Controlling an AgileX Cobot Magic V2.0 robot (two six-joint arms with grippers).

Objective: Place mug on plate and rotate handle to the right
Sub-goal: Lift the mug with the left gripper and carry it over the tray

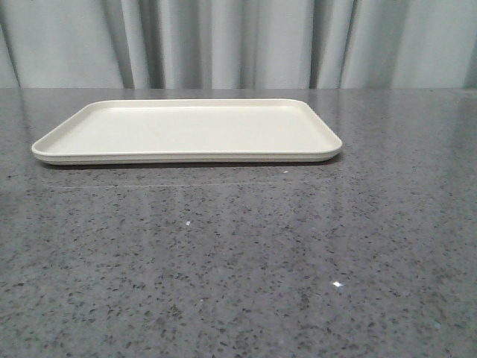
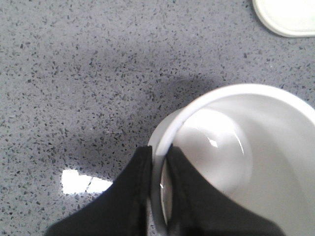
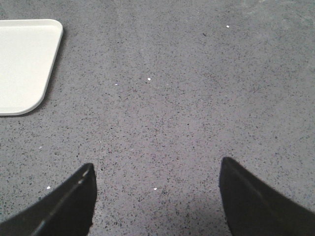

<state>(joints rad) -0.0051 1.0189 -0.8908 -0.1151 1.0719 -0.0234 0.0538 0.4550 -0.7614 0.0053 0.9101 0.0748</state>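
Observation:
The cream plate point(image 1: 186, 130) lies flat on the grey table in the front view, empty. Neither the mug nor the arms show in that view. In the left wrist view my left gripper point(image 2: 160, 152) is shut on the rim of the white mug point(image 2: 246, 147), one finger inside and one outside. I look into the mug's empty inside. Its black handle and face print are hidden. A corner of the plate point(image 2: 288, 17) shows beyond the mug. My right gripper point(image 3: 156, 169) is open and empty over bare table, with a plate corner point(image 3: 24, 64) off to its side.
The speckled grey table point(image 1: 238, 261) stretches in front of the plate. A grey curtain point(image 1: 238, 41) hangs behind the table's far edge.

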